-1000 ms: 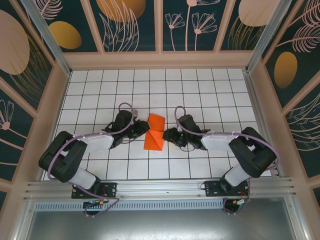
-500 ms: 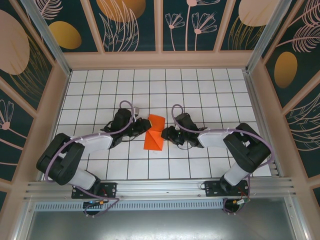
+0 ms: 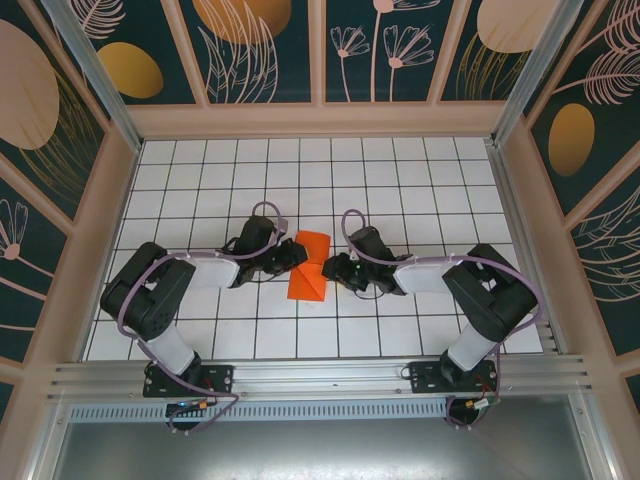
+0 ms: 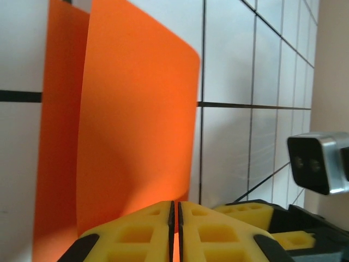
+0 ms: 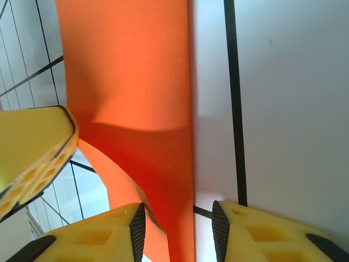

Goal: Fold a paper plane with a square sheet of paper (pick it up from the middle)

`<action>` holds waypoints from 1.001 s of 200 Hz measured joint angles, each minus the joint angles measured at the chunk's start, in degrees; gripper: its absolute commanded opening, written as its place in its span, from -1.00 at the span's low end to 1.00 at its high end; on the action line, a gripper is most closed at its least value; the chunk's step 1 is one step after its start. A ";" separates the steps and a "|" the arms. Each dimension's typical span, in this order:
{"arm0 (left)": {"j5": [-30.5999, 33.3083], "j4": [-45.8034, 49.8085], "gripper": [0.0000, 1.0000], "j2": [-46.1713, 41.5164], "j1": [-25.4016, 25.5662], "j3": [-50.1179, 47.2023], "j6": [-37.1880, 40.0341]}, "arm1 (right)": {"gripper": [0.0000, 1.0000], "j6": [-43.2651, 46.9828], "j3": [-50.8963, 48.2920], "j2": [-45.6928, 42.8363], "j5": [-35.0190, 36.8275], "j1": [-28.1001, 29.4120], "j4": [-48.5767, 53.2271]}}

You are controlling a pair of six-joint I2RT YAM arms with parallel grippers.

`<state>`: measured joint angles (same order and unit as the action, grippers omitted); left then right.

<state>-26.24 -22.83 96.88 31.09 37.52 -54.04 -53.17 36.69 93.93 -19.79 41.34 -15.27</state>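
The square sheet of paper (image 3: 306,282) lies near the middle of the white tiled desk (image 3: 400,180), bright orange and no longer a flat square; from above it reads as a smaller upper piece and a wider lower piece, pinched narrow where the two meet. In the left wrist view the paper (image 4: 136,120) rises as a smooth, slightly curved flap, with a second orange layer just to its left; in the right wrist view it (image 5: 131,82) runs as a long strip along a black grid line, shadowed where it bends.

The left end effector (image 3: 296,258) meets the sheet's left side at the narrow waist; its yellow pads (image 4: 147,232) are pressed together to a hairline, a sliver of orange between them, so it is clamped onto the paper. The right end effector (image 3: 330,268) comes in from the opposite side, just beside the waist; its two yellow fingers (image 5: 240,229) stand apart, the paper's edge passes through the gap, and one fingertip sits against it; the jaws are not closed on it. The two end effectors are close together, the sheet between them; both arms reach inward from the near edge of the desk.
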 measured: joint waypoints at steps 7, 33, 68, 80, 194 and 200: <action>0.26 0.44 -0.74 0.20 0.00 0.00 0.24 | -0.18 -0.07 0.00 0.00 0.00 0.00 0.00; 1.22 1.22 -0.74 0.37 0.00 0.00 1.03 | -0.18 -0.39 0.00 0.00 -0.04 0.00 -0.07; 1.42 1.27 -0.73 1.27 0.00 0.02 1.57 | -0.20 -0.87 0.39 1.18 -0.35 0.07 -1.05; 1.42 1.42 -0.72 2.14 0.00 0.02 1.77 | -0.20 -1.05 0.66 1.51 -0.66 0.11 -1.22; 1.38 1.62 -0.68 3.30 0.00 0.28 2.14 | -0.22 -2.43 1.95 3.37 -1.18 0.74 -2.62; 1.38 1.62 -0.67 3.30 0.00 0.28 2.14 | -0.21 -2.56 1.95 3.41 -1.27 0.74 -2.82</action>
<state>-24.86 -21.21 100.18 31.09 37.80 -51.90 -55.72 38.63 97.34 -21.06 42.09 -18.09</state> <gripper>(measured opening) 0.161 0.390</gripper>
